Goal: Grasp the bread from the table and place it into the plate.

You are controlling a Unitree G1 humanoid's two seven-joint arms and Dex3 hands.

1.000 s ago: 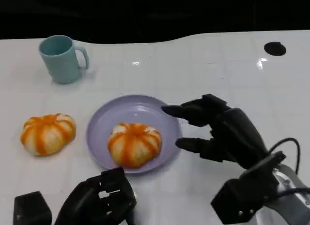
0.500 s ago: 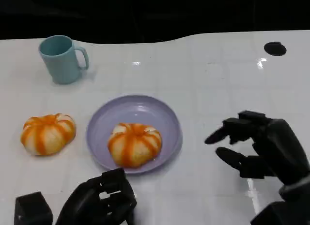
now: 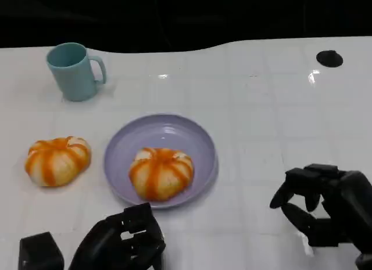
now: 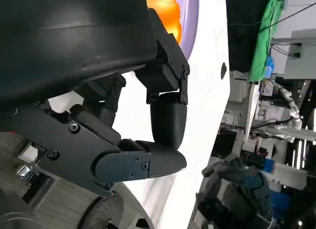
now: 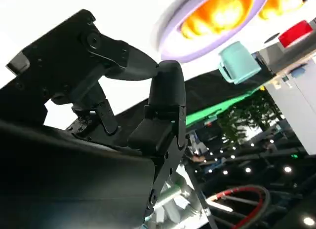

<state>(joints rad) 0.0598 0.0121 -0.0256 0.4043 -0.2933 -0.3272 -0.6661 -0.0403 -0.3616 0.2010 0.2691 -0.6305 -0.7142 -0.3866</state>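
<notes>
From my head camera, going left to right. Far left, a second bread (image 3: 57,160) with orange stripes sits bare on the white table (image 3: 261,107), apart from the plate. Behind it, a teal mug (image 3: 72,70) stands upright, handle toward the right. At the lower left edge my left hand (image 3: 119,241) rests low near the table's front, fingers curled in, nothing in them that I can see; it sits just in front of the plate rim, not touching it. Centre: the lilac plate (image 3: 174,130), with the task bread (image 3: 160,172) lying inside it, toward its near side. In the right wrist view the same bread (image 5: 219,14) shows inside the plate (image 5: 170,44), with the mug (image 5: 238,62) beyond. Right of the plate there is bare table, then my right hand (image 3: 325,209) at the lower right, well clear of the plate, fingers bent and closed in to the thumb, gripping nothing. Far back right, a small black round spot (image 3: 329,58) on the tabletop.
</notes>
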